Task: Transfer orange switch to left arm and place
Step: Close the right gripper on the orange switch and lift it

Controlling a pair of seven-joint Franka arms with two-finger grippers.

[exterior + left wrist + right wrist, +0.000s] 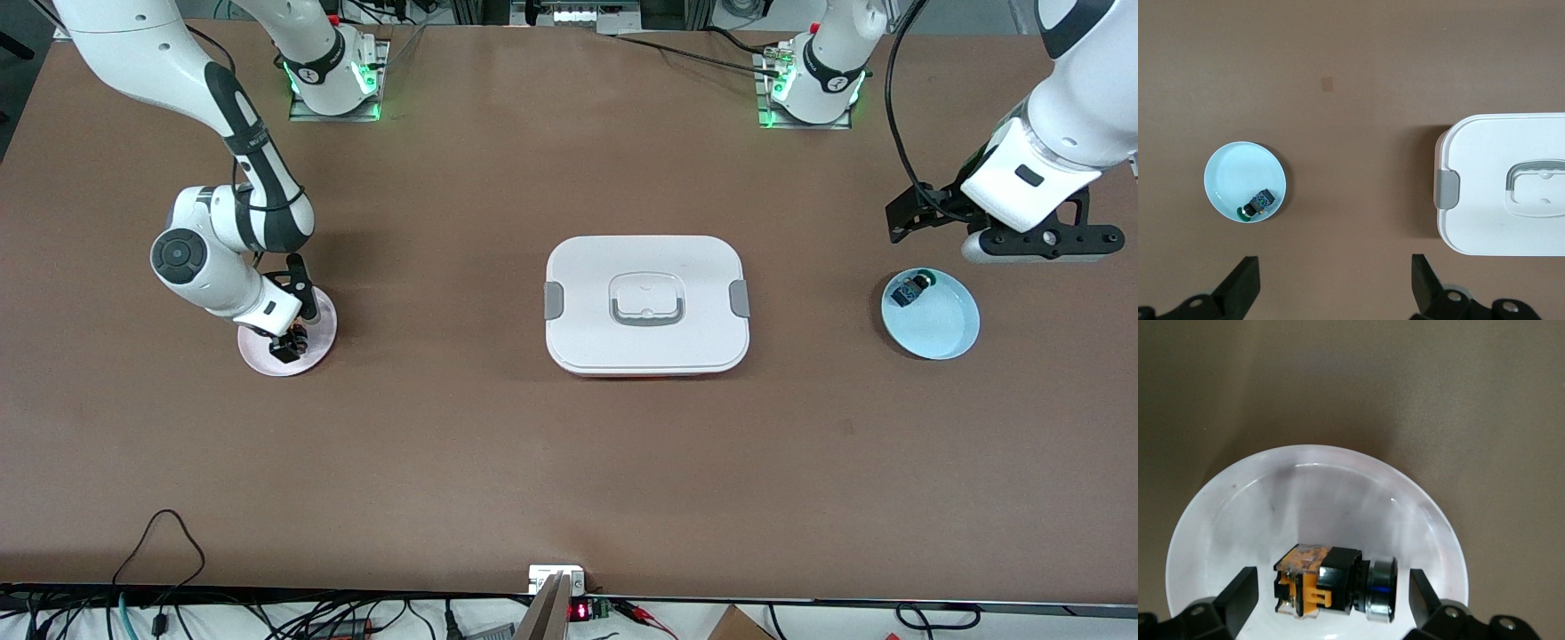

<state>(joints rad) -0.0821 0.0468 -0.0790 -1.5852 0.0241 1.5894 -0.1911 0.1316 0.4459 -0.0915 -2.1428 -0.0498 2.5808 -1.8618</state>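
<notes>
Over the pink plate (320, 342) at the right arm's end of the desk, the right gripper (1331, 590) straddled the lying switch (1331, 587), jaws apart and roughly centred, while the left gripper (1335, 287) waited open.

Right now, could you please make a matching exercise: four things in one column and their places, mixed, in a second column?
Things:
1. orange switch
2. box
3. blue-bodied part
4. left claw

Places:
A. middle of the table
B. on the pale pink plate, between the right claw fingers
C. up in the air, open, near the pale blue plate
D. on the pale blue plate

Pairs: 1-B, 2-A, 3-D, 4-C
</notes>
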